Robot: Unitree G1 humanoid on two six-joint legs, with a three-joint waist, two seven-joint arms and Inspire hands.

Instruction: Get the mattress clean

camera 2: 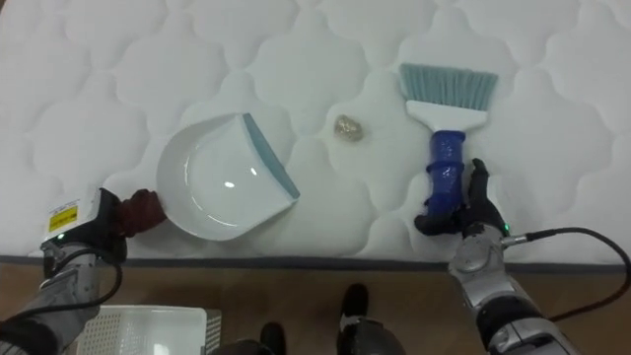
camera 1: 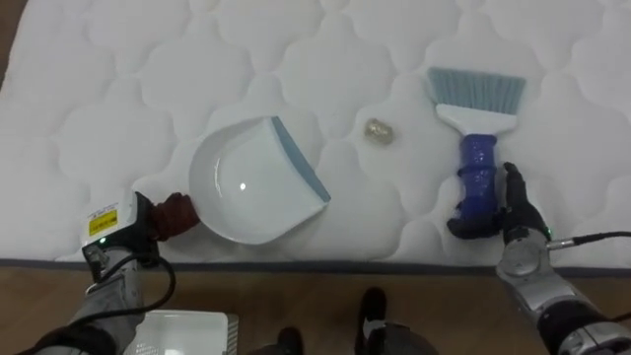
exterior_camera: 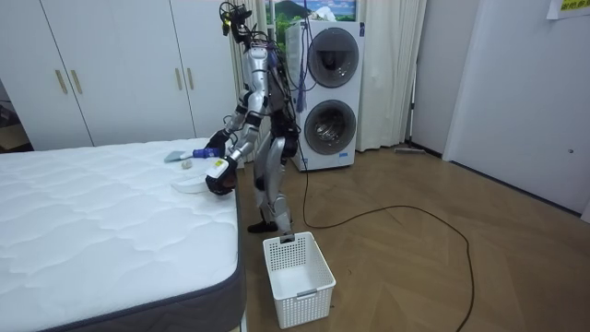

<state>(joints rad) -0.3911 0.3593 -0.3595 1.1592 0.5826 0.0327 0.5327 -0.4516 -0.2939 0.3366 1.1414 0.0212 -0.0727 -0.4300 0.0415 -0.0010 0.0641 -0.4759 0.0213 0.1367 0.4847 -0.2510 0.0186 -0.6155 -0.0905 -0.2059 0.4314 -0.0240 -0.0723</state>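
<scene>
Brush (camera 1: 478, 163) and dustpan (camera 1: 251, 182) both lie flat on the white quilted mattress (camera 1: 99, 99), close to the edge where the robot stands. A small crumpled scrap (camera 1: 379, 131) sits between them, clear of both.

The right hand (camera 1: 515, 212) is open at the lower end of the brush's blue handle. The left hand (camera 1: 128, 225) is wrapped round the dustpan's dark red grip at the mattress edge.

Both tools look like light, rigid plastic that should lift easily. The handles are the sensible places to hold, and the left hand is already on one. The bristles are the only soft part (they will bend if pressed hard into the padding). The scrap looks nearly weightless, so it will probably skip or roll rather than slide. The quilted dimples could catch it.

The brush's long axis runs straight away from the robot, with the bristle head at the far end. The dustpan lies on a diagonal, grip toward the robot's left. Its blue-grey lip opens to the right and slightly away, toward the scrap.

A white basket (exterior_camera: 297, 277) stands on the floor by the robot's feet.
</scene>
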